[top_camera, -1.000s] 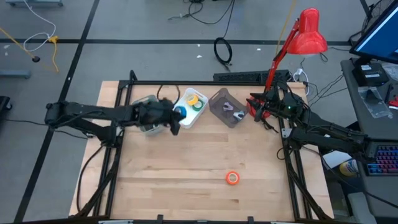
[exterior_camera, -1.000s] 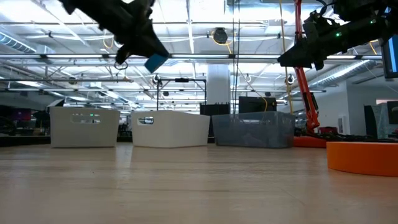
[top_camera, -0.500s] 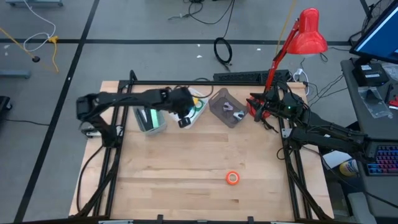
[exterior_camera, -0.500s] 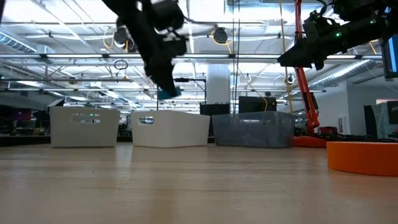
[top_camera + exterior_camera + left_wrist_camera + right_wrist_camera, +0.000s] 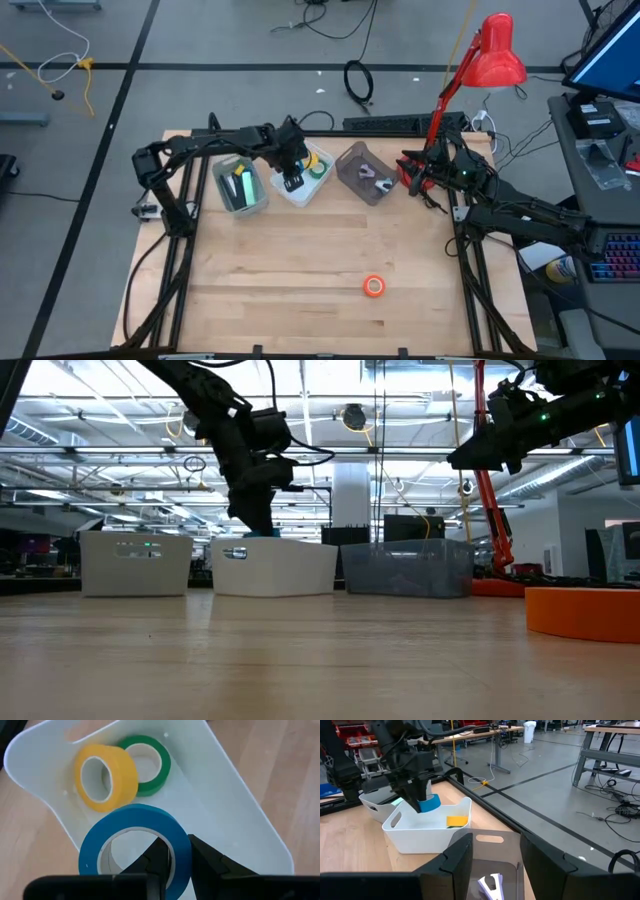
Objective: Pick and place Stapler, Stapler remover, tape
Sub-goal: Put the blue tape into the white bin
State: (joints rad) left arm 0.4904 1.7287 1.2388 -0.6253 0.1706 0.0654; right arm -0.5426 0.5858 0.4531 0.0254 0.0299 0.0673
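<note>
Left claw (image 5: pixel 172 862) grips blue tape (image 5: pixel 132 827) over white bin (image 5: pixel 240 810).

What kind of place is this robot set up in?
Probably a robotics lab or workshop. The wooden table stands on a concrete floor with loose cables, beside a desk with a monitor, and the low view shows more workbenches under bright ceiling lights.

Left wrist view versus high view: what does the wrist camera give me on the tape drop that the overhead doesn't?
Only the left wrist view shows the left gripper pinching the wall of the blue tape, one finger inside the core.

Only the high view shows the orange tape out on the table, the right gripper waiting beside the grey bin, and the bin with the green item.

Both show the white bin holding yellow tape and green tape.
</note>
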